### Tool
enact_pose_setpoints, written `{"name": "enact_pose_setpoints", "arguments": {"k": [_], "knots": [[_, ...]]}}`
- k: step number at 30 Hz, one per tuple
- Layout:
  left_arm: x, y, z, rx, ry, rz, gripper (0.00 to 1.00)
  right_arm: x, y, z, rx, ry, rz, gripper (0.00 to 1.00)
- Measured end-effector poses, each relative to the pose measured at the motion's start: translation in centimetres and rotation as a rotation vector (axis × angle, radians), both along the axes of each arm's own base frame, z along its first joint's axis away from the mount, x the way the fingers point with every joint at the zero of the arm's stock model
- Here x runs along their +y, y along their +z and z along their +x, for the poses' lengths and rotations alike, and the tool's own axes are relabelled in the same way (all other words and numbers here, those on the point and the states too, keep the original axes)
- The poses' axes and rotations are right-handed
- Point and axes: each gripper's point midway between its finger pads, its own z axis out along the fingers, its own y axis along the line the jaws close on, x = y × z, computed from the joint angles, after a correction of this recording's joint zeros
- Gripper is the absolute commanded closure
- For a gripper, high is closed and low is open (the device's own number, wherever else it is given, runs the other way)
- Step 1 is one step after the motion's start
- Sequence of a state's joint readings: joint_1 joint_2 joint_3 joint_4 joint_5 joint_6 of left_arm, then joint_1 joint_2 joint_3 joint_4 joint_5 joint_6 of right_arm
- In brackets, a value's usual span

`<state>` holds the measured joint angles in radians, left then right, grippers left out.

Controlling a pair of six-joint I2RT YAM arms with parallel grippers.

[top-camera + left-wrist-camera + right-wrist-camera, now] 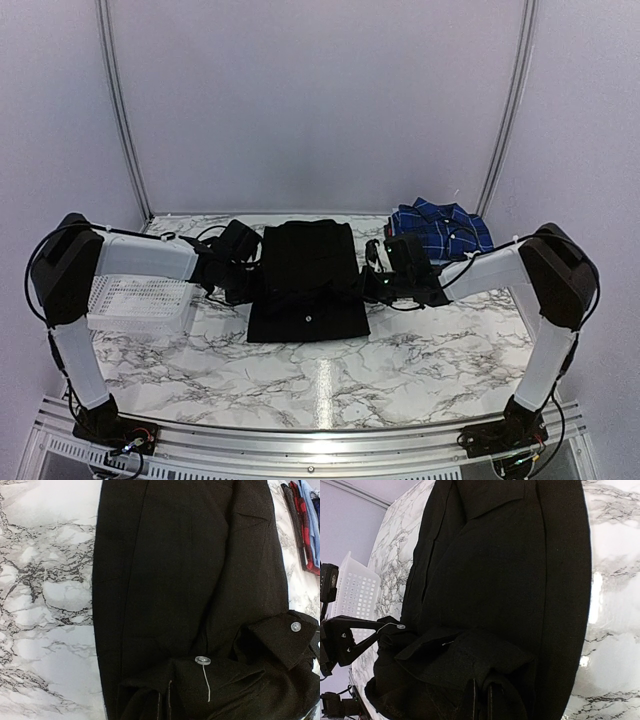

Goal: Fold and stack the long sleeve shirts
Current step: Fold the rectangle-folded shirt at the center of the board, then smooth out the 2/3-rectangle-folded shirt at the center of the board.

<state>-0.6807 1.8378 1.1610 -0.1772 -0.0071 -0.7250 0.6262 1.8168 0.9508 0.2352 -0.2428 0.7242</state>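
The left end effector [164, 705] and right end effector [481, 700] each pinch the black shirt [305, 270] tight. Move both evenly so the cloth between them lies flat.

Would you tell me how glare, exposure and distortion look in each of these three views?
Top external: a glare streak on the marble table; black shirt nearly featureless. Left wrist: sharp, its white button crisp. Right wrist: wide-angle bending, a bright reflection on the marble.
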Motion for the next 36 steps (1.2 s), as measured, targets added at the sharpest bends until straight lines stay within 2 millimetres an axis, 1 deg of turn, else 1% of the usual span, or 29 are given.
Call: {"name": "enact_pose_setpoints", "arguments": {"k": [1,2,5,7,8,10,12,13,15,18,19,20,22,23,26,28,30,33,36], "knots": [[0.0,-0.1,0.1,0.001,-0.001,0.003,0.98,0.0,-0.1,0.0,0.002,-0.001,-0.002,1.00],[0.1,-0.3,0.2,0.003,-0.001,0.006,0.91,-0.1,-0.3,0.1,0.005,-0.002,-0.003,0.94],[0.2,-0.4,0.3,0.002,-0.013,0.013,0.54,-0.2,-0.6,0.0,0.012,0.000,-0.009,0.68],[0.2,-0.2,0.5,-0.005,-0.016,0.011,0.33,-0.2,-0.6,0.0,0.002,0.007,-0.018,0.54],[0.2,0.0,0.6,-0.012,-0.023,0.015,0.27,-0.3,-0.6,0.0,-0.001,0.008,-0.023,0.46],[0.4,0.6,0.8,-0.031,-0.027,0.023,0.18,-0.5,-0.3,0.0,-0.010,0.007,-0.038,0.32],[0.7,1.6,0.9,-0.056,-0.033,0.027,0.15,-0.9,0.7,0.1,-0.041,0.002,-0.051,0.28],[0.8,2.4,1.0,-0.073,-0.036,0.027,0.14,-1.0,1.4,0.1,-0.060,0.004,-0.053,0.27],[1.1,4.0,1.0,-0.104,-0.036,0.022,0.14,-1.2,3.6,0.2,-0.116,0.003,-0.045,0.27],[1.4,7.0,0.8,-0.164,-0.039,-0.008,0.16,-1.3,6.9,0.0,-0.208,0.010,-0.036,0.32],[1.5,7.8,0.6,-0.179,-0.040,-0.018,0.18,-1.3,7.7,-0.2,-0.235,0.012,-0.038,0.34],[1.7,8.4,0.2,-0.191,-0.042,-0.027,0.22,-1.2,8.2,-0.4,-0.253,0.017,-0.041,0.37],[1.8,9.0,-0.7,-0.199,-0.051,-0.035,0.30,-0.9,8.4,-1.3,-0.277,0.038,-0.056,0.43],[1.9,8.8,-1.2,-0.198,-0.058,-0.032,0.37,-0.5,8.2,-2.0,-0.282,0.059,-0.066,0.46],[1.5,7.6,-3.1,-0.172,-0.095,-0.018,0.47,1.1,6.6,-4.4,-0.273,0.135,-0.106,0.56],[1.1,6.4,-4.4,-0.147,-0.125,-0.003,0.53,1.8,5.5,-5.5,-0.262,0.178,-0.131,0.66],[0.7,5.4,-5.3,-0.125,-0.144,0.007,0.59,2.7,3.9,-6.3,-0.241,0.217,-0.156,0.75],[0.1,4.1,-5.8,-0.101,-0.167,0.021,0.65,3.3,1.2,-6.2,-0.192,0.241,-0.203,0.86],[-0.1,2.6,-5.7,-0.070,-0.169,0.043,0.67,4.3,-0.5,-5.3,-0.161,0.254,-0.237,0.87]]}}
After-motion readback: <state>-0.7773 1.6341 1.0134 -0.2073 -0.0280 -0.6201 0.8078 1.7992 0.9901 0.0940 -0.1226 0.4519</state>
